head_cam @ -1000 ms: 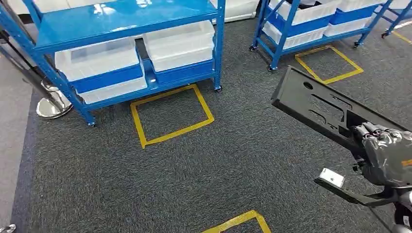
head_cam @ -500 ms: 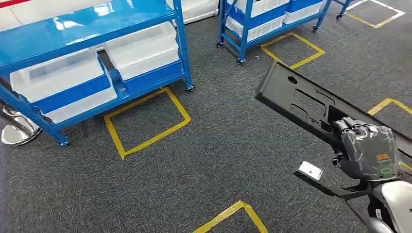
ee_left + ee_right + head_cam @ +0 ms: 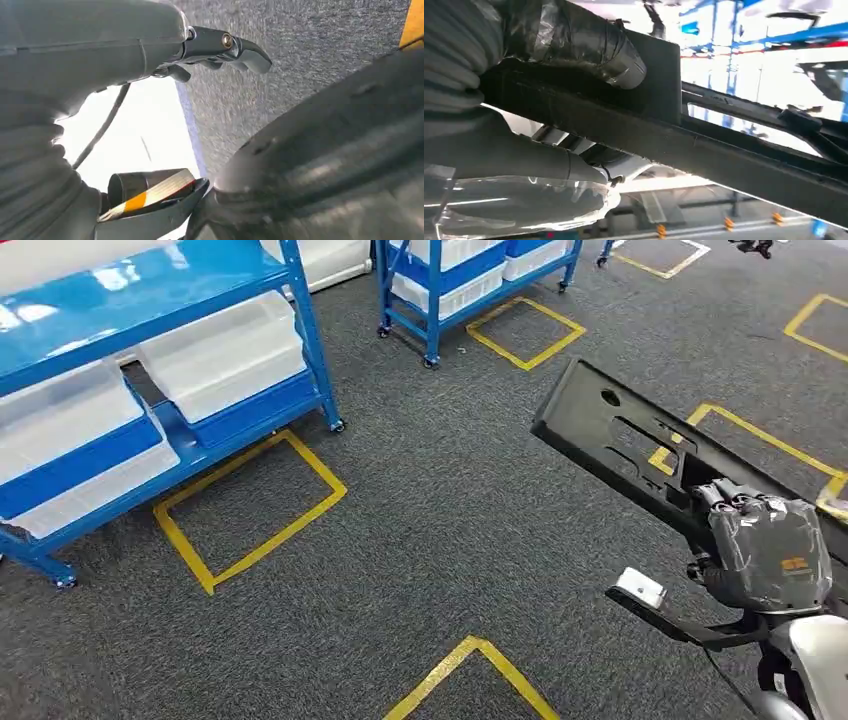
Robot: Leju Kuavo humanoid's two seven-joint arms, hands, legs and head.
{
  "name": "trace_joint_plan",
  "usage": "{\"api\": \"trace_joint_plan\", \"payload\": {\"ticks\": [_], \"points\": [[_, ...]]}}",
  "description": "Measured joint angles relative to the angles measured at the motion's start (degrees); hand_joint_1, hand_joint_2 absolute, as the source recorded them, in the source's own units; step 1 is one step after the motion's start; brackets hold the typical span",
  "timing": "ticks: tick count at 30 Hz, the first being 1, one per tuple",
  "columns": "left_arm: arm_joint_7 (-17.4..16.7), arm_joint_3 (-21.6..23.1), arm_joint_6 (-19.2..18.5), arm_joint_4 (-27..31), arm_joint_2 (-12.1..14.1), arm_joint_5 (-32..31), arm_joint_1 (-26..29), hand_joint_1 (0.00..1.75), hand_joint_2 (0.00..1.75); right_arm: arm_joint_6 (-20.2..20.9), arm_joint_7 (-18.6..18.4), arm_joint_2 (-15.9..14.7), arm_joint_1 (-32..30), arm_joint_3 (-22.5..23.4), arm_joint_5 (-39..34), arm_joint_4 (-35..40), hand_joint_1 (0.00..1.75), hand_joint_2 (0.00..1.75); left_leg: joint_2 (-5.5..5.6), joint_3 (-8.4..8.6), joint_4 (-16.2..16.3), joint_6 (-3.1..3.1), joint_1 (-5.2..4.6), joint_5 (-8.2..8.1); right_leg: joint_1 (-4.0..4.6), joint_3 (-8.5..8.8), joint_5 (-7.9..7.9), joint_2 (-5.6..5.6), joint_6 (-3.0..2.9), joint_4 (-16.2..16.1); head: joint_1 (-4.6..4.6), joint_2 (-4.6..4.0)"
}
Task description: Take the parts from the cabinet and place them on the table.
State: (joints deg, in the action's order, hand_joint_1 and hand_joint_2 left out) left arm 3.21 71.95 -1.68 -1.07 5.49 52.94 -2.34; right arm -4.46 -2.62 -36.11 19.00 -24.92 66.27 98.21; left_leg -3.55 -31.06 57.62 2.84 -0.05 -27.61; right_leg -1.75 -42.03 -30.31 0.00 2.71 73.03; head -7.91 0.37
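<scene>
Carrying a long black part (image 3: 640, 455) in the right hand (image 3: 768, 552), fingers wrapped around its near end, thumb clamped over the flat top as seen in the right wrist view (image 3: 574, 40). Held out forward and up to the left of that hand, high above the dark carpet (image 3: 450, 540), touching nothing else. Judged from this: pick from the cabinet done, placing not yet done, with no table in sight to set it on. Looks like mid-transfer, so probably past the first half of this one part's trip, with the whole set-down left.

Left hand (image 3: 220, 47) hanging low beside the body over the carpet, dark fingers held open with nothing visible in them.

Room for moving: wide open carpet ahead and to the right, marked with yellow tape squares (image 3: 250, 505). Blue shelving rack (image 3: 150, 300) with white bins (image 3: 225, 355) standing at the left, well apart from the part's far tip; a second blue rack (image 3: 470, 280) farther back, also well apart. Main risk, as a judgement: the long far end sweeping into a rack post or bin edge during a turn leftward, so better kept swinging over the open side.
</scene>
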Motion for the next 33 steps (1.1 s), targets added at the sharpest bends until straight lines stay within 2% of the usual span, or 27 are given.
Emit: {"api": "trace_joint_plan", "payload": {"ticks": [1, 2, 3, 4, 7, 8, 9, 10, 12, 13, 14, 15, 16, 17, 18, 19, 20, 22, 23, 24, 25, 27, 28, 29, 30, 32, 33], "points": [[0.13, 0.37, 0.09, 0.0, -0.04, -0.28, -0.1, 0.0, 1.75, -0.24, 0.37, -1.36, -0.7, 0.56, -1.52, 0.93, 1.75, 1.75, -0.57, -0.06, 0.29, -0.11, 0.03, -0.18, -0.06, 3.14, 2.17, -0.67, 0.01, -4.96, 0.0, 0.0], [0.28, 0.74, 0.09, 0.0, -0.07, -0.48, -0.16, 0.0, 1.75, -0.48, 0.94, -2.76, -1.68, 1.61, -2.81, 1.85, 1.75, 1.75, -0.95, -0.1, 0.7, -0.32, 0.02, -0.48, -0.02, 6.28, 3.86, -2.39, -0.02, -10.0, -0.02, 0.0], [0.54, 1.02, 0.15, 0.0, -0.02, -0.48, -0.12, 0.0, 1.75, -0.79, 1.46, -3.97, -2.61, 3.05, -3.6, 2.66, 1.75, 1.75, -1.32, -0.15, 1.04, -0.7, -0.3, -0.8, 0.53, 7.4, 2.63, -5.47, -0.27, -12.55, 0.02, 0.0], [0.88, 1.16, 0.24, 0.0, 0.0, -0.41, -0.07, 0.0, 1.75, -0.94, 1.84, -4.83, -3.51, 4.49, -4.11, 3.41, 1.75, 1.75, -1.55, -0.22, 1.53, -1.12, -0.62, -1.11, 0.68, 7.35, 3.32, -4.58, -0.86, -12.78, -0.04, 0.0], [1.81, 1.42, 0.18, 0.0, 0.04, -0.19, -0.13, 0.0, 1.75, -1.01, 2.86, -7.58, -5.89, 8.19, -5.2, 5.2, 1.75, 1.75, -3.46, 0.07, 1.22, -1.71, -0.69, -1.13, 0.85, 6.76, 3.58, -2.43, -1.66, -12.61, -0.04, 0.0], [1.94, 1.59, 0.13, 0.0, 0.09, -0.19, -0.18, 0.0, 1.75, -0.96, 3.21, -8.15, -6.22, 8.93, -5.33, 5.63, 1.75, 1.75, -3.23, -0.15, 1.58, -2.16, -0.52, -1.73, 0.38, 6.84, 3.93, -1.74, -2.22, -13.05, -0.07, 0.02], [2.01, 1.68, 0.04, 0.0, 0.15, -0.17, -0.19, 0.0, 1.75, -0.92, 3.45, -8.54, -6.4, 9.57, -5.48, 6.09, 1.75, 1.75, -0.59, -0.44, 2.87, -2.5, -0.24, -3.04, 0.38, 6.77, 4.11, -1.21, -2.53, -13.18, -0.06, 0.0], [2.19, 1.7, -0.13, 0.0, 0.15, -0.04, -0.16, 0.0, 1.75, -0.83, 3.67, -8.76, -6.4, 10.1, -5.57, 6.38, 1.75, 1.75, 1.57, -1.75, 6.2, -2.61, -0.11, -5.41, 0.34, 6.63, 4.27, -0.6, -2.83, -13.18, -0.11, 0.0], [2.32, 1.73, -0.31, 0.0, 0.15, 0.62, -0.11, 0.0, 1.75, -0.68, 4.09, -8.87, -6.47, 10.82, -5.64, 6.49, 1.75, 1.75, 3.02, -5.83, 15.5, -2.75, -0.08, -9.92, 0.48, 6.24, 4.48, 0.93, -3.12, -13.15, -0.11, 0.0], [2.36, 1.73, -0.31, 0.0, 0.15, 0.74, -0.1, 0.0, 1.75, -0.57, 4.26, -8.96, -6.55, 10.99, -5.64, 6.49, 1.75, 1.75, 3.07, -7.32, 18.66, -2.73, -0.08, -10.68, 0.57, 6.06, 4.57, 1.71, -3.16, -13.09, -0.13, 0.0], [2.36, 1.75, -0.31, 0.0, 0.15, 0.79, -0.09, 0.0, 1.75, -0.52, 4.35, -9.09, -6.64, 11.12, -5.64, 6.51, 1.75, 1.75, 3.08, -7.49, 19.01, -2.65, -0.08, -10.0, 0.6, 5.94, 4.66, 2.49, -3.13, -13.01, -0.11, 0.0], [2.36, 1.77, -0.31, 0.0, 0.13, 0.85, -0.13, 0.0, 1.75, -0.48, 4.48, -9.2, -6.7, 11.26, -5.64, 6.56, 1.75, 1.75, 3.15, -6.41, 16.8, -2.45, -0.08, -8.16, 0.61, 5.86, 4.71, 3.26, -3.06, -12.84, -0.13, 0.0], [2.29, 1.84, -0.31, 0.0, 0.13, 0.96, -0.14, 0.0, 1.75, -0.46, 4.57, -9.29, -6.7, 11.48, -5.66, 6.56, 1.75, 1.75, 3.45, -4.17, 12.36, -2.17, -0.08, -5.5, 0.61, 5.86, 4.74, 4.09, -3.01, -12.71, -0.11, 0.0], [2.23, 1.92, -0.33, 0.0, 0.13, 1.12, -0.09, 0.0, 1.75, -0.46, 4.59, -9.35, -6.7, 11.74, -5.66, 6.58, 1.75, 1.75, 4.67, -1.49, 6.95, -1.81, -0.08, -2.81, 0.6, 5.89, 4.78, 4.81, -2.94, -12.61, -0.13, 0.0], [2.05, 1.94, -0.37, 0.0, 0.22, 1.31, -0.01, 0.0, 1.75, -0.46, 4.61, -9.42, -6.72, 11.93, -5.68, 6.6, 1.75, 1.75, 7.98, 0.27, 2.78, -1.32, -0.09, -1.8, 0.4, 5.8, 4.88, 5.45, -2.77, -12.59, -0.11, 0.0], [1.86, 1.94, -0.39, -0.02, 0.33, 1.77, 0.04, 0.0, 1.75, -0.46, 4.66, -9.48, -6.61, 12.02, -5.72, 6.6, 1.75, 1.75, 9.29, 0.61, 1.58, -1.12, 0.07, -2.05, 0.65, 5.53, 5.09, 6.1, -2.33, -12.41, -0.09, 0.0], [1.75, 1.97, -0.5, 0.0, 0.31, 1.82, -0.19, 0.0, 1.75, -0.48, 4.66, -9.53, -6.81, 12.11, -5.81, 6.6, 1.75, 1.75, 8.52, 0.85, 1.57, -1.16, -0.15, -2.04, 0.36, 5.16, 5.41, 6.67, -1.84, -12.67, -0.17, 0.02], [1.6, 2.01, -0.68, -0.02, 0.31, 1.9, -0.31, 0.0, 1.75, -0.48, 4.83, -9.9, -7.12, 12.39, -5.83, 6.58, 1.75, 1.75, 7.37, 0.81, 1.28, -0.69, -0.46, -1.71, -0.11, 4.92, 6.18, 8.29, -0.77, -13.29, -0.15, 0.0], [1.57, 2.05, -0.74, 0.0, 0.31, 1.97, -0.35, 0.0, 1.75, -0.48, 4.83, -10.22, -7.23, 12.63, -5.9, 6.58, 1.75, 1.75, 6.51, 1.04, 0.06, -0.2, 0.04, -0.91, 0.1, 4.77, 6.36, 8.54, -0.4, -13.4, -0.13, 0.0], [1.57, 2.05, -0.76, 0.0, 0.24, 1.99, -0.44, 0.0, 1.75, -0.48, 4.83, -10.4, -7.36, 12.98, -6.0, 6.58, 1.75, 1.75, 5.46, 1.34, -0.48, 0.2, 0.04, -0.39, 0.12, 4.32, 5.52, 5.36, -0.66, -12.45, -0.11, 0.0], [1.57, 2.08, -0.81, 0.0, 0.24, 2.06, -0.38, 0.0, 1.75, -0.44, 4.85, -10.53, -7.12, 13.2, -6.05, 6.56, 1.75, 1.75, 4.8, 1.27, -0.81, 0.61, -0.1, -0.18, 0.47, 3.1, 3.36, 2.53, -0.61, -9.88, -0.02, 0.0], [1.57, 2.08, -0.83, 0.0, 0.22, 2.32, -0.2, 0.0, 1.75, -0.37, 4.83, -10.58, -7.23, 13.46, -6.36, 6.56, 1.75, 1.75, 3.16, 0.98, -0.77, 0.72, -0.26, -0.12, 0.37, -0.62, -0.97, 0.79, -0.16, -1.61, 0.02, 0.0], [1.57, 2.1, -0.83, 0.0, 0.22, 2.47, -0.14, 0.0, 1.75, -0.22, 4.85, -10.58, -7.66, 13.51, -6.44, 6.56, 1.75, 1.75, 2.35, 0.82, -0.73, 0.73, -0.31, -0.12, 0.25, -2.19, -2.29, 0.51, 0.06, 2.11, 0.05, 0.0], [1.57, 2.12, -0.83, 0.0, 0.22, 2.51, -0.1, 0.0, 1.75, -0.09, 4.85, -10.58, -8.04, 13.64, -6.51, 6.53, 1.75, 1.75, 1.45, 0.7, -0.69, 0.72, -0.31, -0.12, 0.2, -2.6, -2.25, 0.35, 0.2, 3.49, 0.06, 0.0], [1.57, 2.14, -0.83, 0.0, 0.2, 2.56, -0.1, 0.0, 1.75, -0.02, 4.85, -10.58, -8.22, 13.81, -6.53, 6.53, 1.75, 1.75, 0.68, 0.65, -0.64, 0.61, -0.31, -0.2, 0.08, -1.59, -1.06, 0.19, 0.36, 1.97, 0.04, 0.0], [1.62, 2.16, -0.81, 0.0, 0.11, 2.63, -0.14, 0.0, 1.75, 0.04, 4.85, -10.66, -8.22, 14.25, -6.53, 6.56, 1.75, 1.75, -0.71, 0.76, -0.41, 0.26, -0.27, -0.52, -0.15, 3.86, 3.17, -1.1, 0.55, -7.06, 0.04, 0.0], [1.68, 2.18, -0.79, -0.02, 0.13, 2.62, -0.16, 0.0, 1.75, 0.04, 4.85, -10.69, -8.24, 14.53, -6.53, 6.56, 1.75, 1.75, -1.26, 0.86, -0.04, -0.1, -0.39, -0.84, -0.11, 6.75, 4.62, -3.52, 0.57, -11.81, 0.04, 0.0]]}}
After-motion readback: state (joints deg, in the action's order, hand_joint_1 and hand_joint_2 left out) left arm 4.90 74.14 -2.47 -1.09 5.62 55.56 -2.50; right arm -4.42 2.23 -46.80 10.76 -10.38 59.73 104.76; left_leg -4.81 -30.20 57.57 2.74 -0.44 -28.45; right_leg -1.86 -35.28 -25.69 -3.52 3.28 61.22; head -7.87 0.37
